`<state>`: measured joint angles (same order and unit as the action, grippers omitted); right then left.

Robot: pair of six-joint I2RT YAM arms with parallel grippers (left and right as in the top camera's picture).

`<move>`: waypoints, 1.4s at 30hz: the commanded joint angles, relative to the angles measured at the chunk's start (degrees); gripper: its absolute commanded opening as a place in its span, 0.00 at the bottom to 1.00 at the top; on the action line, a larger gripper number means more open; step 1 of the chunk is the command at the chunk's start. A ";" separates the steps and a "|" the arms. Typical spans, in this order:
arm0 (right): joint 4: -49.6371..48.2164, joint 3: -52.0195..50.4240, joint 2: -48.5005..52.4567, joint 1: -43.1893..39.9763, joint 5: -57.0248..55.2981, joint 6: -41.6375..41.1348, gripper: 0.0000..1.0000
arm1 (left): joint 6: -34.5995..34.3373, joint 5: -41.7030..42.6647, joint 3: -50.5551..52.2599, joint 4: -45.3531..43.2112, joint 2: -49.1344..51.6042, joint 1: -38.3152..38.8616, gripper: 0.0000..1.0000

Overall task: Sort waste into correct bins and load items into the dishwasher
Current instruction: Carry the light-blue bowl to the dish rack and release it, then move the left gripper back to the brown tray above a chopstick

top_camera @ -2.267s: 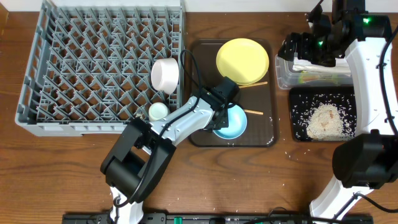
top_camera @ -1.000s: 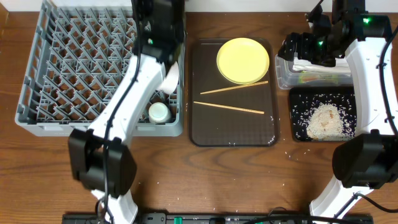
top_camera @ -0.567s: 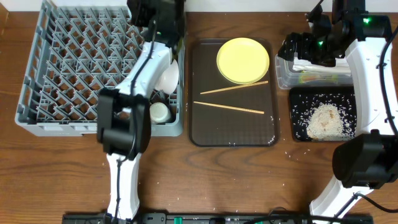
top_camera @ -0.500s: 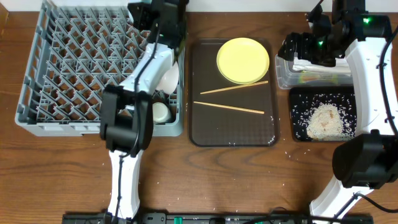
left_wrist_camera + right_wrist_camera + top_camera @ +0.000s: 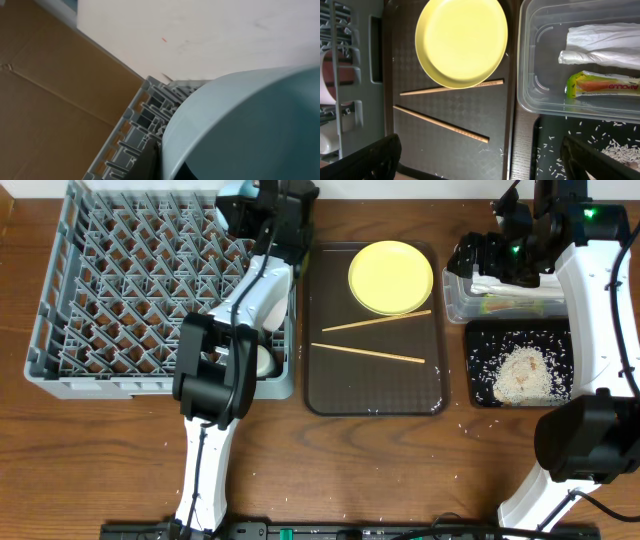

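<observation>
My left gripper (image 5: pixel 265 208) is shut on the rim of the light blue bowl (image 5: pixel 250 125) and holds it over the far right corner of the grey dish rack (image 5: pixel 130 290). In the left wrist view the rack's corner (image 5: pixel 135 135) shows just beside the bowl. The white bowl (image 5: pixel 268 302) and the small white cup (image 5: pixel 258 361) sit in the rack, partly hidden by my arm. The yellow plate (image 5: pixel 390 277) and two chopsticks (image 5: pixel 375 322) lie on the brown tray. My right gripper (image 5: pixel 480 167) is open and empty above the clear tub (image 5: pixel 460 305), which holds the napkin (image 5: pixel 600 47) and the wrapper (image 5: pixel 605 85).
The dark brown serving tray (image 5: pixel 335 395) lies between the rack and the bins. The black tray (image 5: pixel 482 355) with a heap of rice (image 5: pixel 525 375) lies in front of the clear tub. Loose rice grains dot the black tray, with a few on the brown tray.
My left arm has lifted the light blue bowl off the brown tray and swung it to the rack's far right corner. The right arm has not moved.
</observation>
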<state>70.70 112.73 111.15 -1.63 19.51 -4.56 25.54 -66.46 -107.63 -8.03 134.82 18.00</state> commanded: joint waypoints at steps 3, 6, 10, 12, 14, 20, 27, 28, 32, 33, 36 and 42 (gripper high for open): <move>0.02 0.00 -0.24 0.85 0.20 -0.11 0.99 | -0.74 -1.88 0.61 1.55 2.60 0.20 0.07; 0.02 0.00 -0.24 0.85 0.20 -0.09 0.99 | -0.76 -2.21 0.70 1.42 2.64 0.13 0.07; 0.02 0.00 -0.24 0.85 0.20 -0.11 0.99 | -0.68 -2.75 0.70 1.42 2.64 0.37 0.07; 0.02 0.00 -0.24 0.85 0.20 -0.11 0.99 | -0.70 -3.52 0.70 1.97 2.64 0.98 0.08; 0.02 0.00 -0.24 0.85 0.20 -0.11 0.99 | -0.68 -4.98 0.70 1.95 2.64 1.92 0.13; 0.02 0.00 -0.24 0.85 0.20 -0.11 0.99 | -0.70 -7.15 0.70 1.97 2.64 5.46 0.24; 0.02 0.00 -0.24 0.85 0.20 -0.11 0.99 | -0.72 -7.10 0.70 1.97 2.64 8.70 0.34; 0.02 0.00 -0.24 0.85 0.20 -0.11 0.99 | -0.72 -7.10 0.70 1.99 2.64 8.83 0.36; 0.02 0.00 -0.24 0.85 0.20 -0.11 0.99 | -0.74 -7.08 0.70 3.26 2.64 8.98 0.43; 0.02 0.00 -0.24 0.85 0.20 -0.11 0.99 | -0.72 -7.10 0.70 3.34 2.64 8.98 0.46; 0.02 0.00 -0.24 0.85 0.20 -0.11 0.99 | -0.72 -6.40 0.70 3.50 2.64 8.98 0.56; 0.02 0.00 -0.24 0.85 0.20 -0.11 0.99 | -0.72 -0.17 0.68 5.66 1.77 11.43 0.67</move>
<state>70.70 112.73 111.15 -1.63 19.51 -4.56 25.52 -70.41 -107.33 -3.07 136.64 27.70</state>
